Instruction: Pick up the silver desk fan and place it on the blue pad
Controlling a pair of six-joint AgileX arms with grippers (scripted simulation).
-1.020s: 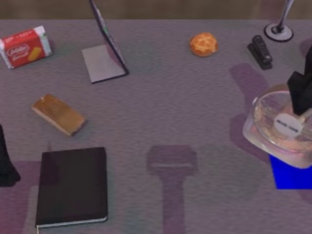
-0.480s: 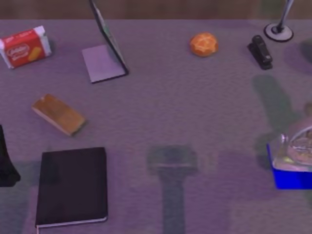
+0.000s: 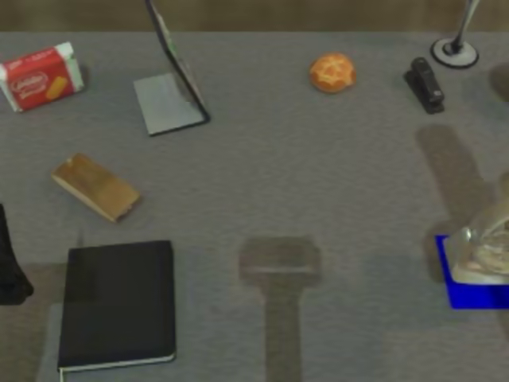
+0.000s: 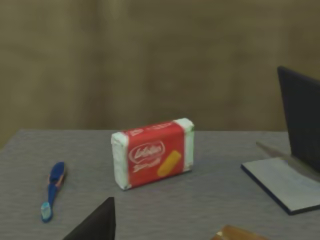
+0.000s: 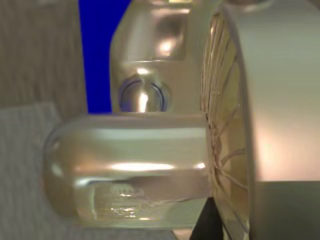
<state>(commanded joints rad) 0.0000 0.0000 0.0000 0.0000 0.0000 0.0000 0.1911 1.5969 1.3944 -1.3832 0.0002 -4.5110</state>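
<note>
right gripper: only a dark sliver of it (image 5: 207, 222) shows in the right wrist view, pressed up close to the fan; can't tell if it's clamped or open
silver desk fan (image 3: 483, 253): one, sitting on the pad at the table's right edge
blue pad (image 3: 469, 293): one, mostly under the fan's base
left gripper (image 3: 9, 267): parked at the left edge by the notebook, fingers not readable
other stuff: one black notebook (image 3: 118, 304), one biscuit pack (image 3: 40, 76), one bread roll (image 3: 332, 72), one stapler (image 3: 425, 83), one toothbrush (image 4: 52, 190)
</note>
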